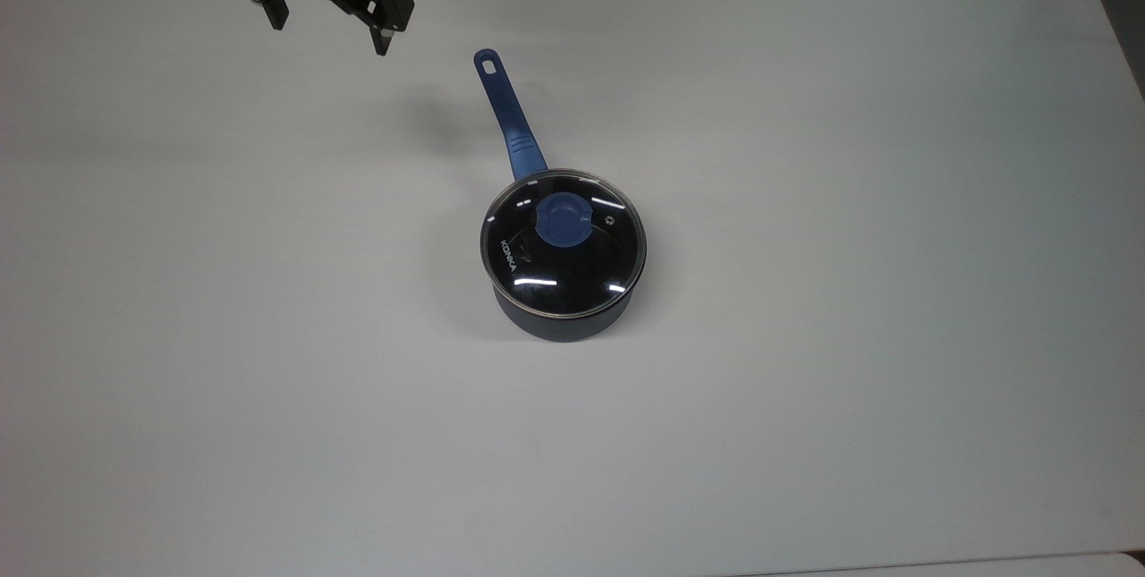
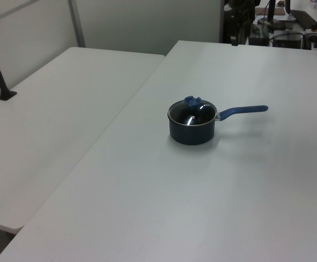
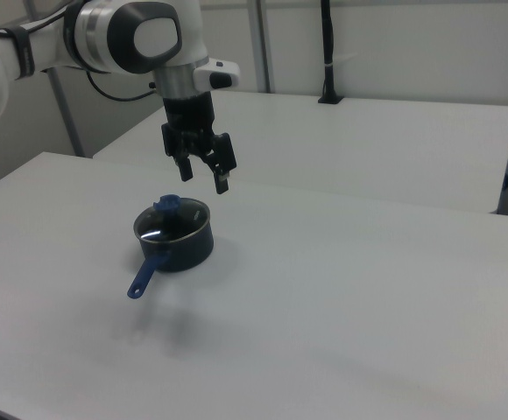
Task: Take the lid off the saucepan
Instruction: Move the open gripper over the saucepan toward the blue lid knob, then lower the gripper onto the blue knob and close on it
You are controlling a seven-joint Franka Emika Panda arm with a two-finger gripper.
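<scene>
Your saucepan [image 1: 565,313] sits on the white table [image 1: 805,291] with the lid [image 1: 564,241] seated on its rim, blue knob [image 1: 563,220] centred; nothing shows inside through the glass. Your gripper [image 1: 329,24], jaws apart and empty, hangs well apart from the lid, beyond the saucepan's handle [image 1: 505,112] end.

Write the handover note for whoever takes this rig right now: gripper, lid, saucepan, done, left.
Gripper: open, empty, up in the air near the top view's upper left, away from the pan.
Small dark navy saucepan: upright mid-table, long blue handle pointing to the top view's top.
Round clear glass lid with blue knob: seated on the saucepan.
Done: nothing yet.
Left: reach the knob, grip it, lift the lid off.
</scene>
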